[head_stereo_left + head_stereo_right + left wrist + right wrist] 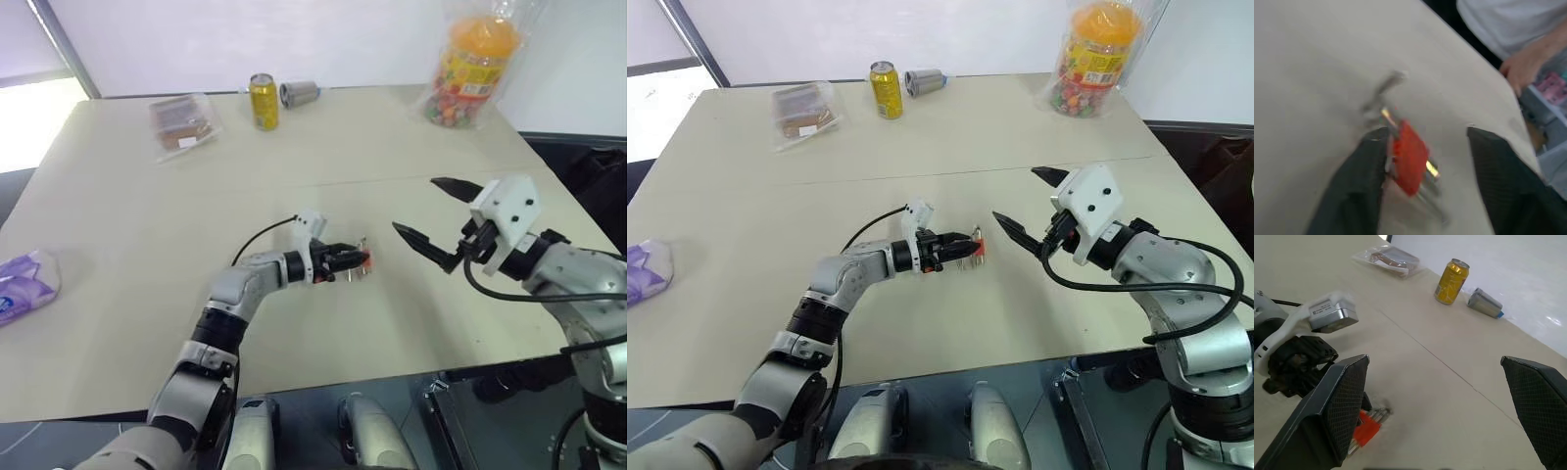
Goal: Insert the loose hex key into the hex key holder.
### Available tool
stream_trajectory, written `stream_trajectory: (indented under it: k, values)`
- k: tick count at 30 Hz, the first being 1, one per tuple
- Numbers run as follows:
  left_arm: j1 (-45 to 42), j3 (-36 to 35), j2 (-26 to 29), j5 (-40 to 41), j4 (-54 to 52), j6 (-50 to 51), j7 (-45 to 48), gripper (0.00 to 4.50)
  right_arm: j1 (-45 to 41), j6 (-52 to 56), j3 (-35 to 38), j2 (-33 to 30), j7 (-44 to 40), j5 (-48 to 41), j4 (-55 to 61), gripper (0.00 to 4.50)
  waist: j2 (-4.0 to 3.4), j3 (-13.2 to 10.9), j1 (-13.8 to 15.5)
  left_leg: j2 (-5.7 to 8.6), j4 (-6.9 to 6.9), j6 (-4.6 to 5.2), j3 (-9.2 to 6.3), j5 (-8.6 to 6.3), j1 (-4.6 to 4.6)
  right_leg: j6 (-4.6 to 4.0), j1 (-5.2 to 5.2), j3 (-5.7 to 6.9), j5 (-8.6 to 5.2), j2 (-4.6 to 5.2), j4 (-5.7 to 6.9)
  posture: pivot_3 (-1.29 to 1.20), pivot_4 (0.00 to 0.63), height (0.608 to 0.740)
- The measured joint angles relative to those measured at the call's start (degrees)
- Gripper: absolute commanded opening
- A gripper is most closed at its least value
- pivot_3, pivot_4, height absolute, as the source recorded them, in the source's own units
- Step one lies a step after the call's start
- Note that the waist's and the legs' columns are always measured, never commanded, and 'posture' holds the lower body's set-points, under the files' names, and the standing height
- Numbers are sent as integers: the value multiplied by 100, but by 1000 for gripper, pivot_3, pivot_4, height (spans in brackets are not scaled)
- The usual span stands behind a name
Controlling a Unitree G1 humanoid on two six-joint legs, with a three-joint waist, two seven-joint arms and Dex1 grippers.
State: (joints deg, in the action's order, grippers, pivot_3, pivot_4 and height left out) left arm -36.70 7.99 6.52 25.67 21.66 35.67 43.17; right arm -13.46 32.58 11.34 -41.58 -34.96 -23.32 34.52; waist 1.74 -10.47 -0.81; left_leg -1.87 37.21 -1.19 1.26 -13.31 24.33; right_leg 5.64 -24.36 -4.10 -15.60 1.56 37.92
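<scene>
Hex key holder (976, 247): orange-red block lying near the middle of the beige surface (950, 137), grey keys protruding, between the parted fingers of the left tool (965, 249), one finger touching it. Right tool (1031, 205): fingers spread wide, empty, raised just beside the holder.

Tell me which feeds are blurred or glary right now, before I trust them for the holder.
Left wrist view: motion-blurred, the hex key holder is a smeared orange-red patch and its metal keys cannot be told apart. Right wrist view: sharp on the yellow can, while the holder is partly hidden behind a finger. Head views: evenly lit, with bright window glare at the far left edge.
</scene>
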Motion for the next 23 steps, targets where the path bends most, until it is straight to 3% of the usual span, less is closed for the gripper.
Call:
stream_trajectory:
  k: [1, 2, 11, 16, 20, 23]
  values:
    - [-5, -32, 15, -8, 33, -76, 34, 4401, -2, -11, -16, 1, 16, 9, 0, 4500, 0, 0, 2, 0, 0, 0, 0, 0, 0, 0, 0, 0, 0, 0, 0, 0, 150, 740]
    - [-32, -61, 29, -20, 63, -155, 30, 4462, -5, -34, -43, 4, 26, 13, 0, 4500, 1, 1, 3, 0, 1, 0, 0, 0, -1, 0, 1, 0, 0, 1, 0, 0, 150, 740]
    - [-409, -919, 985, -439, 225, -1351, -375, 4462, 12, -28, -126, -135, -169, 43, -103, 4500, 1, 1, 21, 0, -3, 0, -1, 0, 3, 0, -1, 3, 0, 2, -1, 0, 150, 740]
    - [-202, -712, 1633, -472, -869, -1313, 359, 4462, 329, 123, -263, -755, -875, -65, -144, 4500, 1, 1, 23, 3, -4, 1, 4, -1, 10, 1, 6, 2, 1, 12, -28, 0, 150, 740]
    - [681, -396, 2727, 100, -2576, -490, 1552, 4462, 372, 116, -469, -1445, -1612, -25, -458, 4500, -4, -1, -79, -9, -14, 4, 9, -2, 1, 0, 4, -1, 1, 4, -27, 0, 150, 740]
    - [912, -388, 3190, 374, -3139, -112, 1966, 4462, 138, -28, -559, -1574, -1893, 28, -763, 4500, -5, -1, -39, -13, -10, 4, 1, -2, -3, -7, 4, 6, -1, -4, -21, 0, 150, 740]
